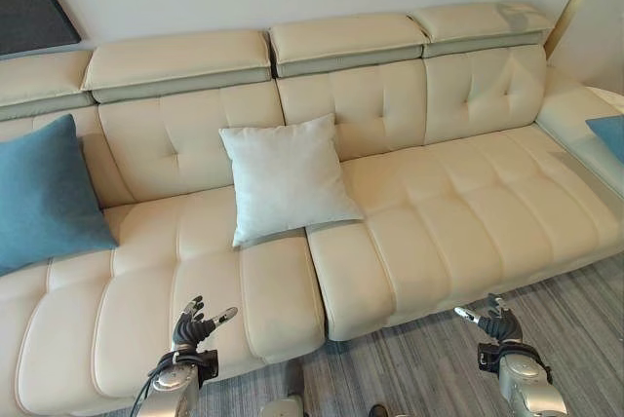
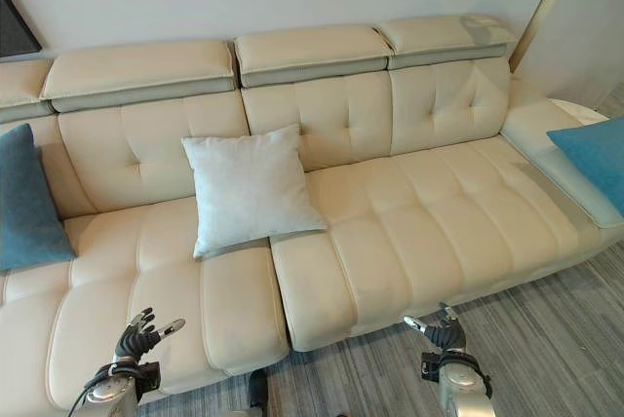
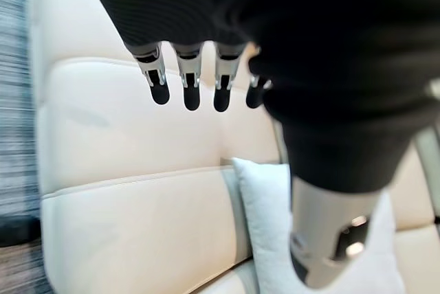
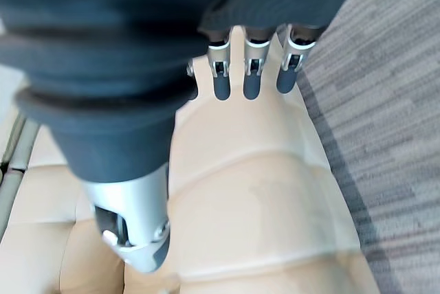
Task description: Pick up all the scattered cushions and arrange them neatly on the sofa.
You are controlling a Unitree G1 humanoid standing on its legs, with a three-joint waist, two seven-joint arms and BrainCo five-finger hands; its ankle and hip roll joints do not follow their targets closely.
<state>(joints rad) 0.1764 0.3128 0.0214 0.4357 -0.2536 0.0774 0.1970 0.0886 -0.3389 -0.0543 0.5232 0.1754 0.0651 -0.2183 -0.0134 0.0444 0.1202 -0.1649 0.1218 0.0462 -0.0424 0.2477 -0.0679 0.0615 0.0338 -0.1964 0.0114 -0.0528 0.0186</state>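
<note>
A cream leather sofa [image 1: 419, 212] runs across the scene, seen from above, with grey striped carpet [image 1: 439, 359] in front of it. A white cushion [image 1: 288, 176] leans upright against the backrest near the middle, its lower edge resting across the seam between two seat sections. To the robot's left of the white cushion, a blue cushion [image 1: 44, 193] stands against the backrest at the sofa's far end. Well to the right of the white cushion, a second blue cushion [image 2: 595, 159] lies flat on the sofa's corner section; only part of it shows, so its exact lie is hard to judge.

Judging from this, the step in hand is choosing which cushion to straighten next. The white one sits slightly turned rather than square, so a good approach would be to bring both hands to its side edges, lift a little, and set it centred on one seat section instead of across the seam. The flat blue cushion probably needs propping upright afterwards.

The left hand [image 1: 198, 324] hovers low over the front edge of the seat, below the white cushion, fingers [image 3: 191, 88] straight and spread, holding nothing. The right hand [image 2: 441, 329] hangs over the carpet just before the sofa's front edge, fingers loose and extended, also empty and touching nothing.
</note>
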